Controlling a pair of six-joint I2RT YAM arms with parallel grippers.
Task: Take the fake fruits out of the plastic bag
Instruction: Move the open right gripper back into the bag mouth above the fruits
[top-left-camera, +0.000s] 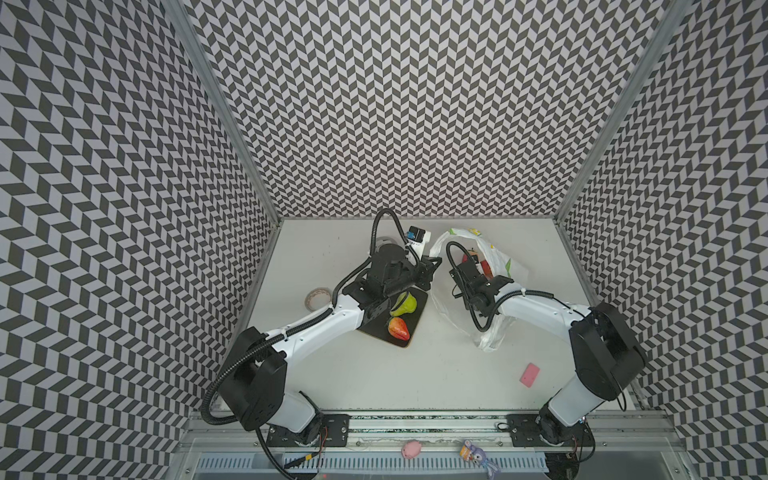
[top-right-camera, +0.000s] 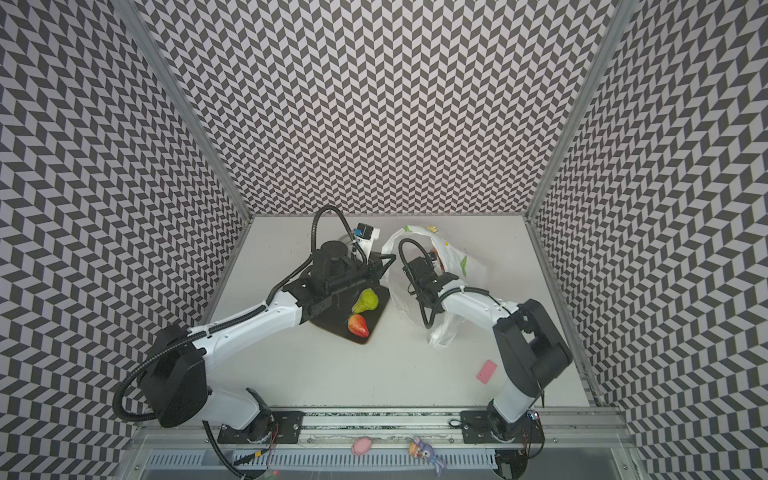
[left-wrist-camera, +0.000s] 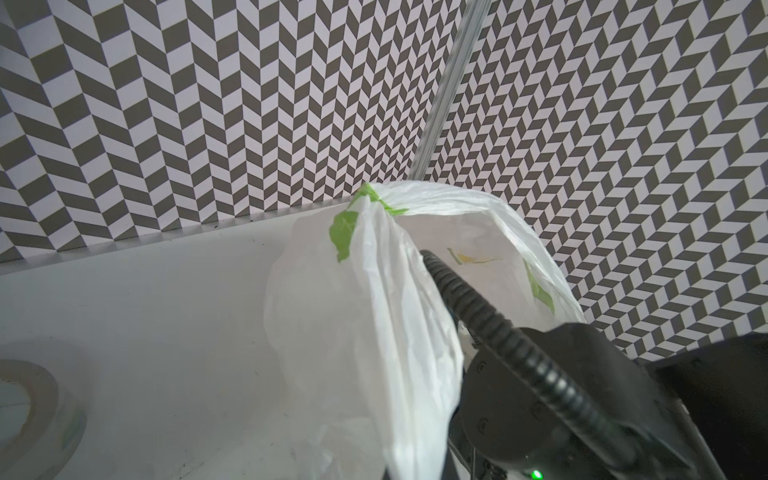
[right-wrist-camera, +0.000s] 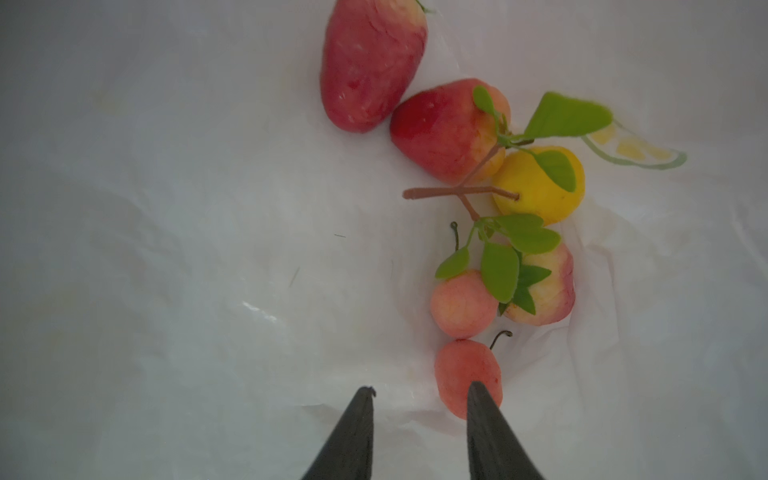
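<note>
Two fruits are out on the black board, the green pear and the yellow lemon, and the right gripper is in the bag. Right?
Not the lemon: beside the green pear on the black board lies a red fruit, as both top views show. The yellow lemon is inside the plastic bag in the right wrist view, where the right gripper is too.

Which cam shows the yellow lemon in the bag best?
Right wrist: the yellow lemon sits in plain sight inside the plastic bag, a leaf partly over it. Both top views: the right arm and bag hide it. Left wrist: only the bag, no lemon.
</note>
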